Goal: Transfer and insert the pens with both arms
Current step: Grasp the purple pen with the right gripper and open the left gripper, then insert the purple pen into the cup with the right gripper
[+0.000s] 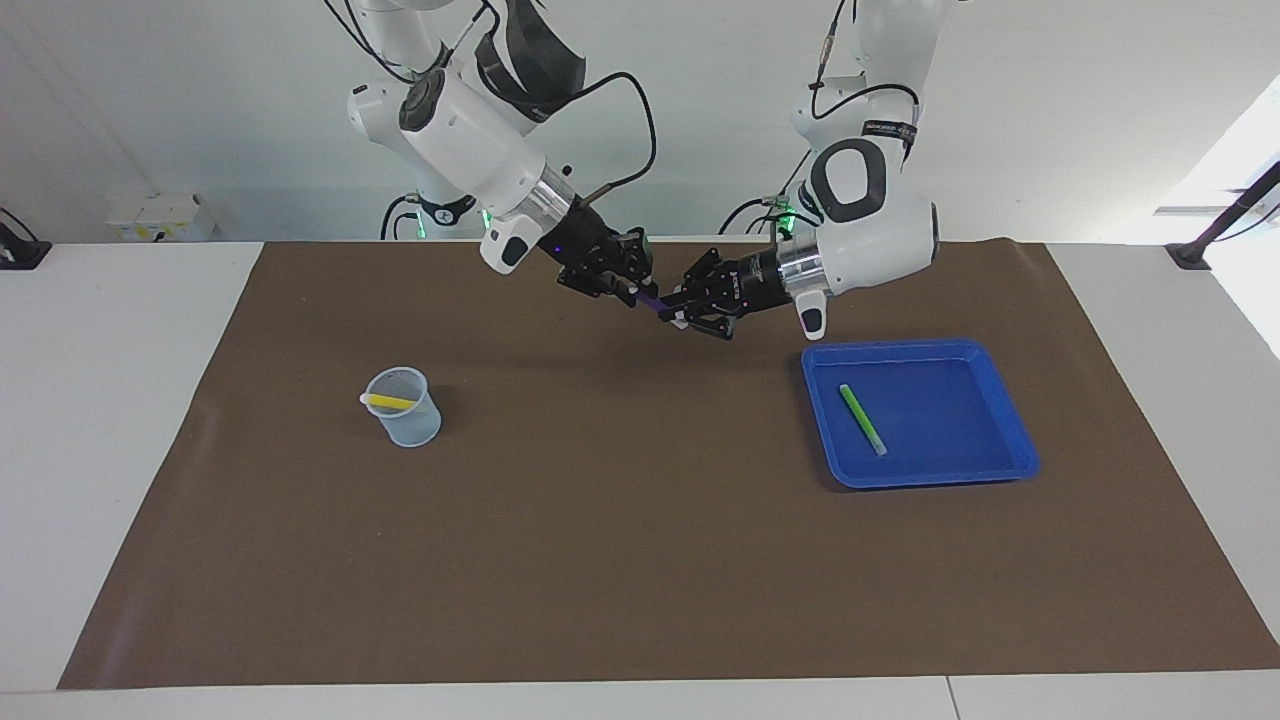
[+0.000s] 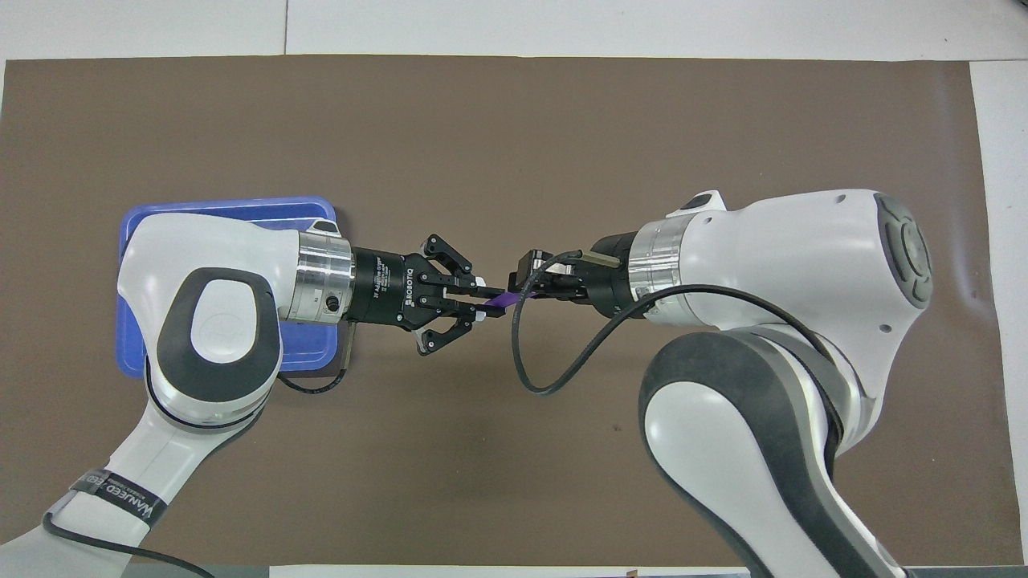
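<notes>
- The purple pen (image 1: 651,303) hangs in the air over the mat (image 1: 640,560), roughly midway between cup and tray, with a gripper at each end.
- The left gripper (image 1: 684,312) is clamped on the pen's end toward the tray; its fingertips meet on the pen while the outer links splay.
- The right gripper (image 1: 630,292) is still closing on the pen's other end, so only the left arm holds it for now.
- Step in hand, as I judge it: the mid-air handover of the purple pen from the left arm to the right.
- Next move, as I judge it: once the right gripper has closed on the pen, the left gripper should let go and draw back along the pen's line without tugging it, and only then should the right arm carry the pen off toward the cup.
- The risk is a twist or a slip if one arm moves while both are clamped.
- The cup (image 1: 404,407) stands on the mat toward the right arm's end, with the yellow pen (image 1: 388,401) already in it, leaning across the mouth.
- The green pen (image 1: 862,419) lies flat in the blue tray (image 1: 1000,392) toward the left arm's end, not yet picked.
</notes>
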Controlling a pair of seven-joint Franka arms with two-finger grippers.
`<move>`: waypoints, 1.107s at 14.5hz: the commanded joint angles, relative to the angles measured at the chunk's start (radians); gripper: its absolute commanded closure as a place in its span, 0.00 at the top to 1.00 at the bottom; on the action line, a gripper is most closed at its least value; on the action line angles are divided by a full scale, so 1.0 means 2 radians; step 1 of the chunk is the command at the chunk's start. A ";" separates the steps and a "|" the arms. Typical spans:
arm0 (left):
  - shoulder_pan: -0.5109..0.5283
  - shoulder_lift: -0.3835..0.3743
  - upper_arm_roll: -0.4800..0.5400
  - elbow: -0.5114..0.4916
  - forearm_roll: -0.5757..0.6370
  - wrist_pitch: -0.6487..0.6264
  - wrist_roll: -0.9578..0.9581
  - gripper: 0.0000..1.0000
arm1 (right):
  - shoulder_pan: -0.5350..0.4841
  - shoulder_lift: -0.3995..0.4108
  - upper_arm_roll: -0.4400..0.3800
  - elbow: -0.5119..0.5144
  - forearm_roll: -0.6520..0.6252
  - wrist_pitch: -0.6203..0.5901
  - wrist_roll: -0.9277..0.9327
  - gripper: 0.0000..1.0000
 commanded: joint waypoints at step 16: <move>0.062 -0.005 0.008 0.044 0.306 0.004 -0.006 1.00 | -0.172 0.044 0.001 0.235 -0.247 -0.342 -0.221 0.00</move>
